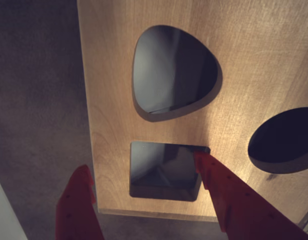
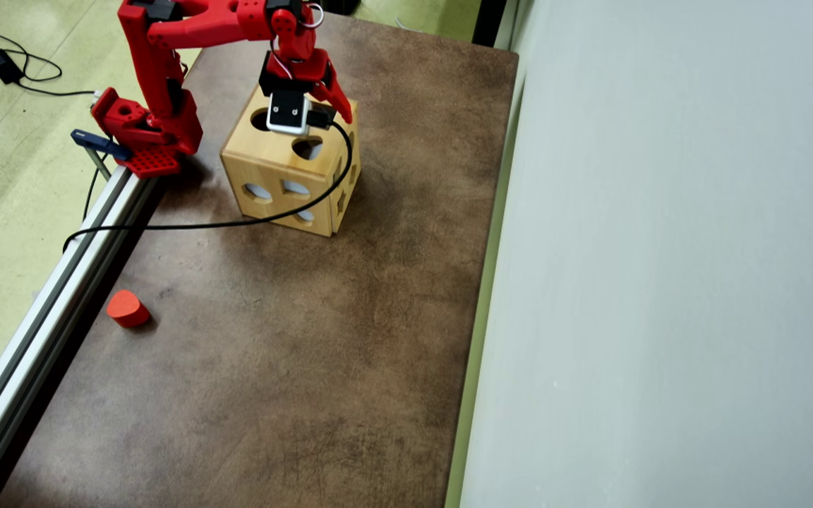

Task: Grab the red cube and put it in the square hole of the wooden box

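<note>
The wooden box stands at the far end of the brown table, close to the arm's base. In the wrist view its top face fills the frame, with the square hole, dark inside, nearest my jaws. My red gripper is open and empty just above that hole: one finger hangs off the box's left edge, the other sits at the hole's right corner. In the overhead view the gripper hovers over the box top and covers the square hole. The red cube is not in view.
A teardrop hole and a round hole also open in the box top. An orange-red rounded block lies near the left table edge by the aluminium rail. A black cable crosses the table. A pale wall borders the right.
</note>
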Available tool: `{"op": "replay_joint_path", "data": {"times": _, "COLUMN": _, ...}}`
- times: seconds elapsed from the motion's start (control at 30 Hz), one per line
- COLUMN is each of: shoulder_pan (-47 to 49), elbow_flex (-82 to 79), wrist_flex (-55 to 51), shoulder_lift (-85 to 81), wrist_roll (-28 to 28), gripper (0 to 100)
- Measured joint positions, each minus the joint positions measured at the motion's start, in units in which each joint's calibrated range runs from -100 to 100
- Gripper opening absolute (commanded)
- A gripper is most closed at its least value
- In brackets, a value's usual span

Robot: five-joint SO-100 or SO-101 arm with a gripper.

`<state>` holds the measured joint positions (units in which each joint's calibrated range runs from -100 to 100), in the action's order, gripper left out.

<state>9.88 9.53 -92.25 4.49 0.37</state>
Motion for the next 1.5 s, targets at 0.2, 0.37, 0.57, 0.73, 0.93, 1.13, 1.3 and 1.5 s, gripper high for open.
{"op": "replay_joint_path", "data": {"times": 0.2, "shoulder_pan": 0.0, "elbow_flex": -0.1, "wrist_flex": -2.3, "shoulder_lift": -7.1, "wrist_roll": 0.0, "gripper": 32}}
{"op": "replay_joint_path", "data": {"times": 0.37, "shoulder_pan": 0.0, "elbow_flex": -1.6, "wrist_flex": -4.8, "shoulder_lift": -29.5, "wrist_roll": 0.0, "gripper": 32}}
{"op": "replay_joint_path", "data": {"times": 0.57, "shoulder_pan": 0.1, "elbow_flex": -12.8, "wrist_flex": -5.2, "shoulder_lift": -66.4, "wrist_roll": 0.0, "gripper": 32}}
{"op": "replay_joint_path", "data": {"times": 0.73, "shoulder_pan": 0.1, "elbow_flex": -23.9, "wrist_flex": -5.2, "shoulder_lift": -94.4, "wrist_roll": 0.0, "gripper": 32}}
{"op": "replay_joint_path", "data": {"times": 0.93, "shoulder_pan": -0.4, "elbow_flex": -25.7, "wrist_flex": -5.2, "shoulder_lift": -99.7, "wrist_roll": 0.0, "gripper": 32}}
{"op": "replay_joint_path", "data": {"times": 1.13, "shoulder_pan": -0.8, "elbow_flex": -26.1, "wrist_flex": -5.2, "shoulder_lift": -99.7, "wrist_roll": 0.1, "gripper": 32}}
{"op": "replay_joint_path", "data": {"times": 1.3, "shoulder_pan": -8.3, "elbow_flex": -27.2, "wrist_flex": -5.2, "shoulder_lift": -99.7, "wrist_roll": 2.3, "gripper": 30}}
{"op": "replay_joint_path", "data": {"times": 1.5, "shoulder_pan": -10.6, "elbow_flex": -29.8, "wrist_flex": -5.2, "shoulder_lift": -99.8, "wrist_roll": 2.9, "gripper": 3}}
